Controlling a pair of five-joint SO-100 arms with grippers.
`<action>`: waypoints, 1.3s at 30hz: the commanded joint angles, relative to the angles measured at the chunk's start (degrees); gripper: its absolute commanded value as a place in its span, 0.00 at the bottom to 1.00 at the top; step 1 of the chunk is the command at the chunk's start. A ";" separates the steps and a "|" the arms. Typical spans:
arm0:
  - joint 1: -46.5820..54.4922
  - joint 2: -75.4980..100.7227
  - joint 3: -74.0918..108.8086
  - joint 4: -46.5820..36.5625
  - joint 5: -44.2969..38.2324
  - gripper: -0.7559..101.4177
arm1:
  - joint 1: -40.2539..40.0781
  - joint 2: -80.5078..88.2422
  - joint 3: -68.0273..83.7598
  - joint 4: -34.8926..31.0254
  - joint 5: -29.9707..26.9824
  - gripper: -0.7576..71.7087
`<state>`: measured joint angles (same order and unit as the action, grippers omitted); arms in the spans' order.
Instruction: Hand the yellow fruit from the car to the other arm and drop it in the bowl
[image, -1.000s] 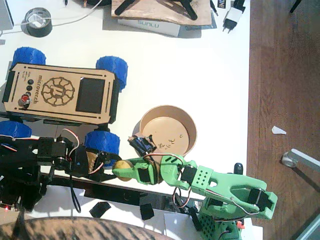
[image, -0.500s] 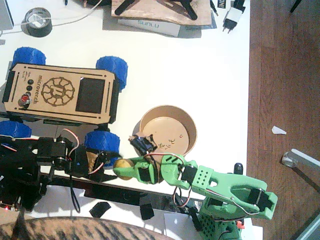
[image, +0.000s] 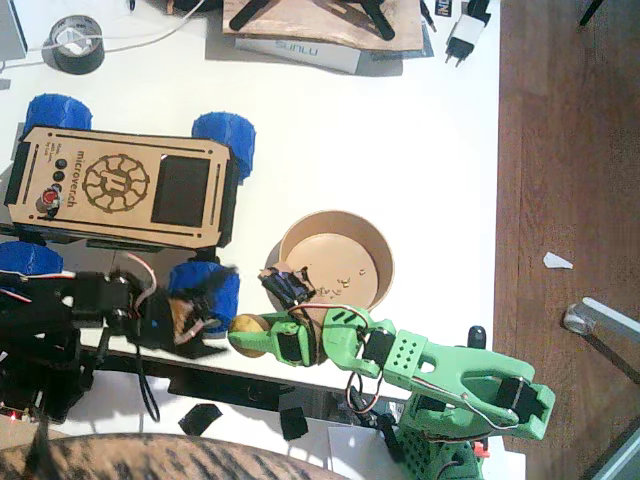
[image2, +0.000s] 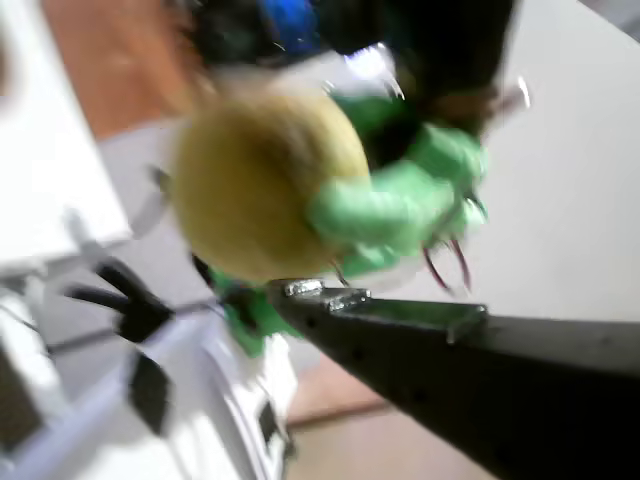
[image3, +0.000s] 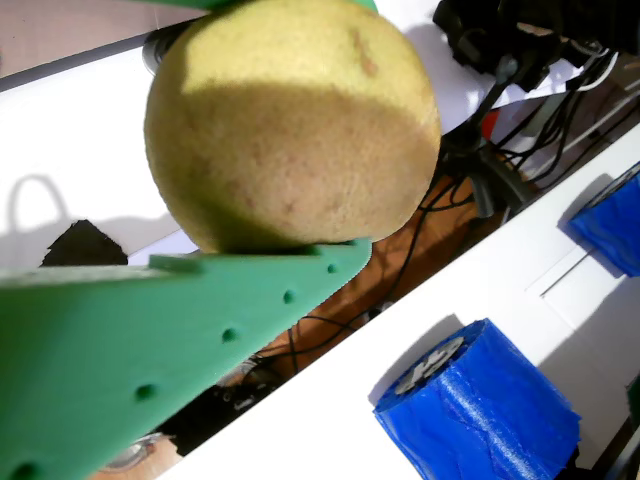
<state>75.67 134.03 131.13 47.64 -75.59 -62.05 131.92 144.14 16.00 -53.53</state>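
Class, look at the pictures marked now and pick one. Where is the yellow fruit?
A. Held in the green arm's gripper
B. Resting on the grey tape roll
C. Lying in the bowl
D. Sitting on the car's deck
A: the fruit sits in the green right gripper, left of the bowl and off the car; a wrist view shows it pressed against a green finger.
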 joint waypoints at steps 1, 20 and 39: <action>-2.37 7.29 -1.67 6.86 3.25 0.58 | -0.09 3.08 -0.88 0.26 0.18 0.01; -34.98 21.53 -1.32 34.72 23.99 0.25 | 27.07 1.41 -6.06 -5.36 15.29 0.01; -68.38 30.67 25.14 27.77 43.24 0.01 | 48.87 -29.62 -27.86 10.46 34.98 0.01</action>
<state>8.53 163.92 150.12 81.47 -32.96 -14.77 103.36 121.82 24.52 -20.39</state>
